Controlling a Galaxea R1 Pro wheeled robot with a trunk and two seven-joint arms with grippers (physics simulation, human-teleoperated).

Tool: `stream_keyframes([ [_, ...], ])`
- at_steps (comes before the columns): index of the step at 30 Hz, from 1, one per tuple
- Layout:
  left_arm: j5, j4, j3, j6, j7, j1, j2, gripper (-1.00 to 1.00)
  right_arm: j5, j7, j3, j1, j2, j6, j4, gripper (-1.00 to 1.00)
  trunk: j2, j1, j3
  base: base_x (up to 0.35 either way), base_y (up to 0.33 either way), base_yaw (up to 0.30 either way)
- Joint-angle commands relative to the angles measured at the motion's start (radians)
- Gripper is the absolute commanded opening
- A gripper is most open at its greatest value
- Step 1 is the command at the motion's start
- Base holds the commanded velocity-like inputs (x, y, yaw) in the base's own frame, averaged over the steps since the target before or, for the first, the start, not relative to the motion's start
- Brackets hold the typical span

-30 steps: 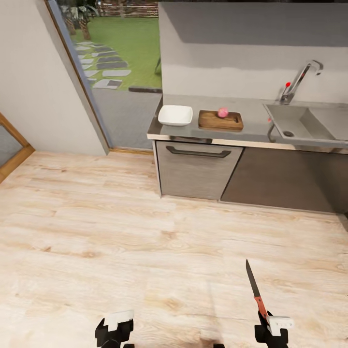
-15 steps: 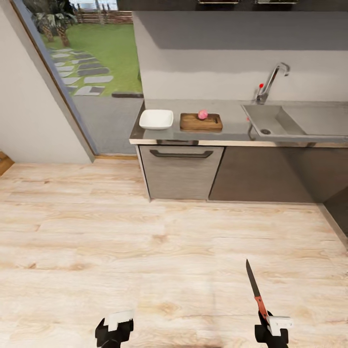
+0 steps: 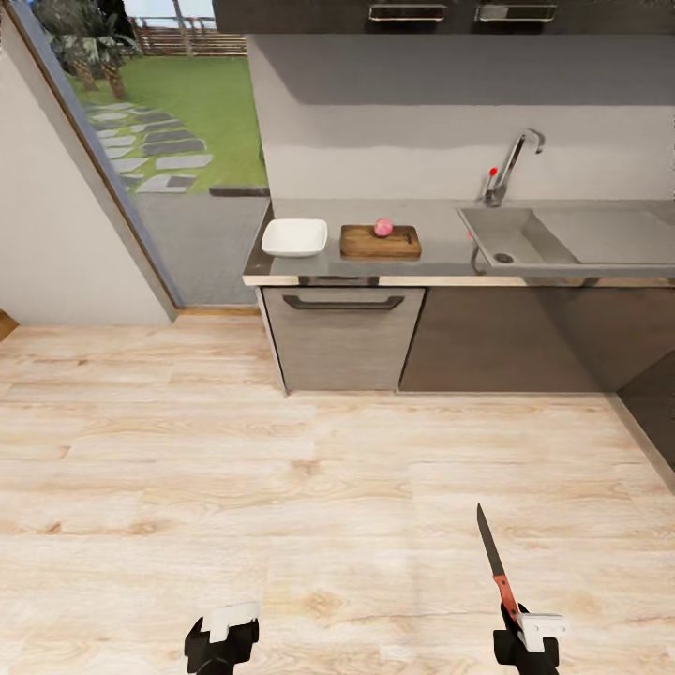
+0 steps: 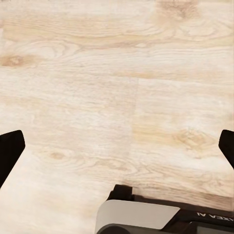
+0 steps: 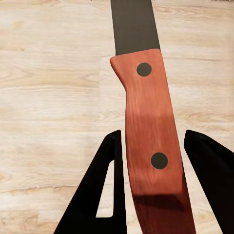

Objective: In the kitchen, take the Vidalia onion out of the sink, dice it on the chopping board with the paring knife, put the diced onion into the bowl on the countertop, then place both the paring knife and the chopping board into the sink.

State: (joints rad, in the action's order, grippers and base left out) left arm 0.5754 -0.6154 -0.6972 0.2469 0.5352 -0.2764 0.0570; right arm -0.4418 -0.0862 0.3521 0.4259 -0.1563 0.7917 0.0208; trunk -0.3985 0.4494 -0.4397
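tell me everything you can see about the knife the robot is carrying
The paring knife with the reddish-brown wooden handle has a dark, narrow blade tapering to a point and two dark round rivets in the handle. It sits in the right pincer, whose black fingers close on the handle's sides. In the head view the blade points up and forward, tilted slightly, above the pale wooden plank floor. Nothing else touches it.

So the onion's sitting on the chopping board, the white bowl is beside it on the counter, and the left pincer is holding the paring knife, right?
Not quite: the right pincer holds the paring knife, as the head view and right wrist view show. The left pincer is open. The onion does sit on the chopping board, with the white bowl beside it.
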Motion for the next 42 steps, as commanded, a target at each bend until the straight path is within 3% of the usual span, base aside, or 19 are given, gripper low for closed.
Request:
stream_keyframes([
  [1,0.011,-0.001,-0.008,0.006,0.006,-0.001,0.001,1.00,-0.011,-0.009,0.002,0.001,0.000,0.003,-0.001,-1.00,-0.002,0.001,0.000,0.000,0.000,0.000],
  [42,0.011,0.000,-0.008,0.006,0.006,-0.001,0.001,1.00,-0.011,0.003,0.002,0.001,0.000,0.004,-0.001,-1.00,-0.002,0.001,0.067,0.000,0.000,0.000],
])
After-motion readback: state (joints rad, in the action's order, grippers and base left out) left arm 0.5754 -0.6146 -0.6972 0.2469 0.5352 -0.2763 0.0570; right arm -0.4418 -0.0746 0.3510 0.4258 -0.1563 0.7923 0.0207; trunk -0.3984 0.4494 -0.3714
